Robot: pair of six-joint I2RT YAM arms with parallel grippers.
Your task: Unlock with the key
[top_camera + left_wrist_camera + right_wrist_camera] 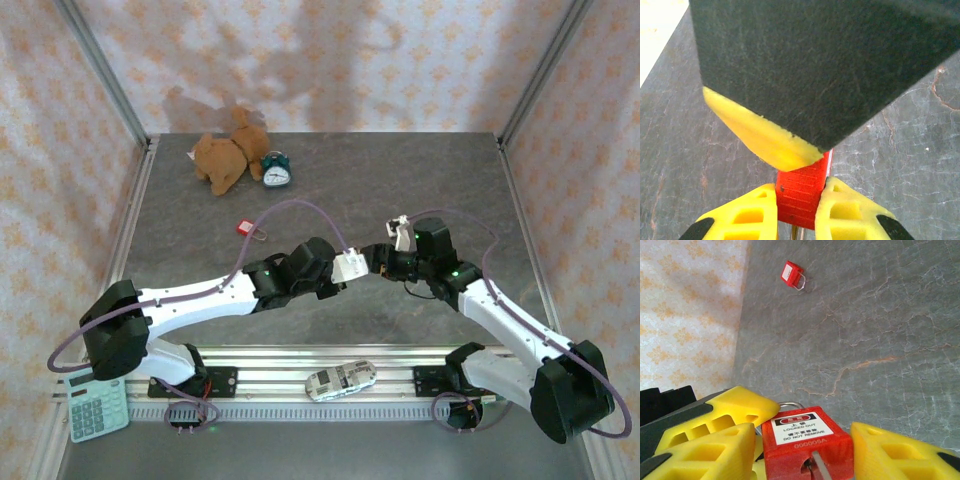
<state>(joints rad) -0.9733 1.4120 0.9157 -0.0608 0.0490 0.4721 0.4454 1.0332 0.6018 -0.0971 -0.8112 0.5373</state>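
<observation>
From above, the left hand (342, 270) and right hand (385, 258) meet mid-worktop (420, 180), with a spare padlock (247, 228) lying well apart. At the left wrist, the fingers clamp the red safety padlock (802, 187). The right wrist gives what that camera misses: the warning label and a key (815, 466) at the keyhole. Its fingers flank the body; grip, cannot tell. An off-axis twist could bind the key.

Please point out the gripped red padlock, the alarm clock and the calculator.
gripped red padlock (804, 429): right wrist view, on its white label.
alarm clock (276, 174): top external view, on its dial.
calculator (97, 408): top external view, on its keys.
</observation>
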